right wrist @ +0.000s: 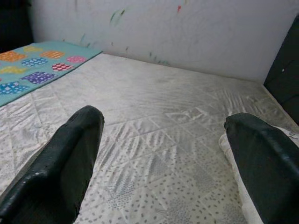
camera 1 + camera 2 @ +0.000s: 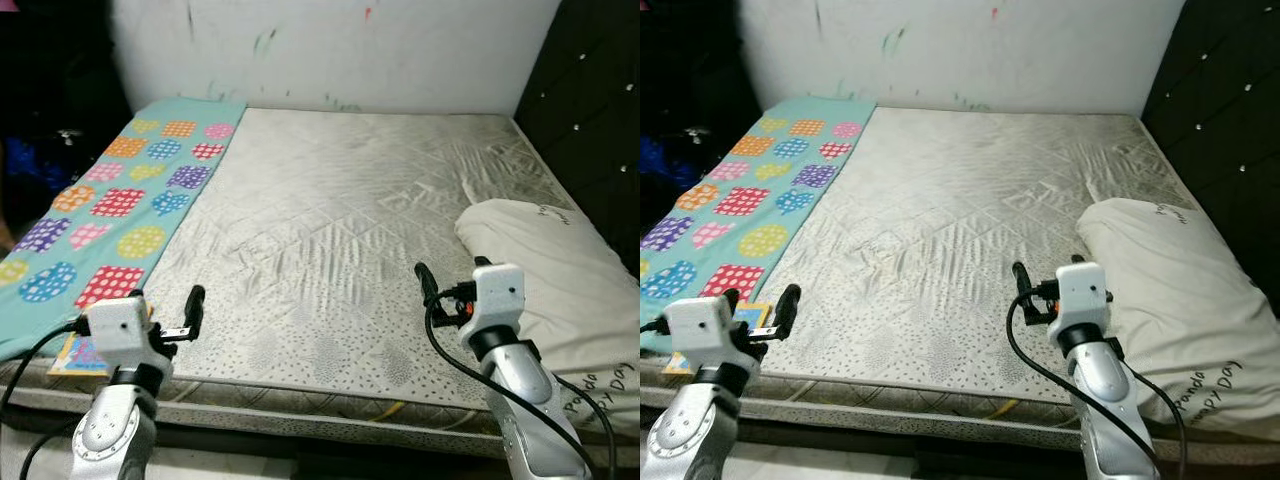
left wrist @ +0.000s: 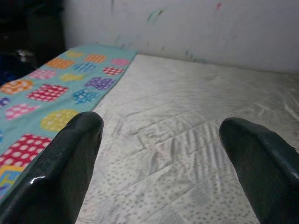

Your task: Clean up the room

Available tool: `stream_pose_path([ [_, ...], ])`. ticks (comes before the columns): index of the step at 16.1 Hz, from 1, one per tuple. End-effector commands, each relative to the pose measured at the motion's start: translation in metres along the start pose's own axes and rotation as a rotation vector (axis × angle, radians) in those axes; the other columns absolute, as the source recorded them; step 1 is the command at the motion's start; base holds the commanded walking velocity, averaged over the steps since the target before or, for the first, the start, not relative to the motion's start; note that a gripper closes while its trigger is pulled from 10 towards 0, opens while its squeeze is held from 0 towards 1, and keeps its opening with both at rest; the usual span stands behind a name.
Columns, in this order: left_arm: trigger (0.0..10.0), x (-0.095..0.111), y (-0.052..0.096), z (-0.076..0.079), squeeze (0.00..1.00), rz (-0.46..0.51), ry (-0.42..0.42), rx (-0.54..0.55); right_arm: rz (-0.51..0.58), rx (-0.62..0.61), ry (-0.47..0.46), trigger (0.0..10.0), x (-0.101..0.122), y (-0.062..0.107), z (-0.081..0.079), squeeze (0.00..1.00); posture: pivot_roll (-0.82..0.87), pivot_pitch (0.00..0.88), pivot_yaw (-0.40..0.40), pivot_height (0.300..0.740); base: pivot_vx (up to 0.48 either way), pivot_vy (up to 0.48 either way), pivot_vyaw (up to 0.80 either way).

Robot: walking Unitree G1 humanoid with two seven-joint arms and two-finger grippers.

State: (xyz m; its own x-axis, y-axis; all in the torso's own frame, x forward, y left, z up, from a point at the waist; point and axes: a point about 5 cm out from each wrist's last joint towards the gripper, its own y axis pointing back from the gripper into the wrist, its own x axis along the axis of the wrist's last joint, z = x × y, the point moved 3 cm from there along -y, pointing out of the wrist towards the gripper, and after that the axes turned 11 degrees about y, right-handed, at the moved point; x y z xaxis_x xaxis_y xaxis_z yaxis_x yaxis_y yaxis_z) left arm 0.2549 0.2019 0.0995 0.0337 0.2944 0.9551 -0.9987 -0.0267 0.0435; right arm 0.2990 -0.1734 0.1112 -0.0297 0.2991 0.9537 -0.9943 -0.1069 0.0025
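A bare grey quilted mattress (image 2: 340,210) lies before me. Along its left side runs a teal blanket (image 2: 120,200) with coloured dotted patches. At the right side rests a white pillow (image 2: 560,290) with printed lettering. My left gripper (image 2: 165,305) hovers open over the near left edge, right beside the blanket's near end, holding nothing. My right gripper (image 2: 453,278) hovers open over the near right part of the mattress, just left of the pillow, also with nothing in it. The wrist views show each pair of fingers (image 3: 70,158) (image 1: 65,158) spread wide above the mattress.
A black tufted headboard (image 2: 590,110) stands along the right side. A white wall (image 2: 340,50) with paint marks closes the far end. A small colourful printed item (image 2: 78,355) pokes out at the near left corner. Dark clutter (image 2: 40,150) lies left of the bed.
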Motion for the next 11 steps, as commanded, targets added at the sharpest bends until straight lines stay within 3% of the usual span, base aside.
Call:
stream_pose_path([
  [1, 10.0, -0.006, -0.002, 0.003, 0.0, -0.026, 0.001, -0.007, 0.007, -0.017, -0.008, 10.0, 0.004, -0.002, 0.004, 0.0, -0.11, 0.0, 0.019, 0.74, 0.0, 0.0, 0.0],
  [11, 10.0, -0.012, -0.007, -0.004, 0.0, -0.05, 0.022, 0.017, -0.066, -0.062, 0.009, 10.0, -0.008, -0.003, 0.011, 0.0, -0.11, 0.0, 0.01, 0.74, 0.0, 0.0, 0.0],
])
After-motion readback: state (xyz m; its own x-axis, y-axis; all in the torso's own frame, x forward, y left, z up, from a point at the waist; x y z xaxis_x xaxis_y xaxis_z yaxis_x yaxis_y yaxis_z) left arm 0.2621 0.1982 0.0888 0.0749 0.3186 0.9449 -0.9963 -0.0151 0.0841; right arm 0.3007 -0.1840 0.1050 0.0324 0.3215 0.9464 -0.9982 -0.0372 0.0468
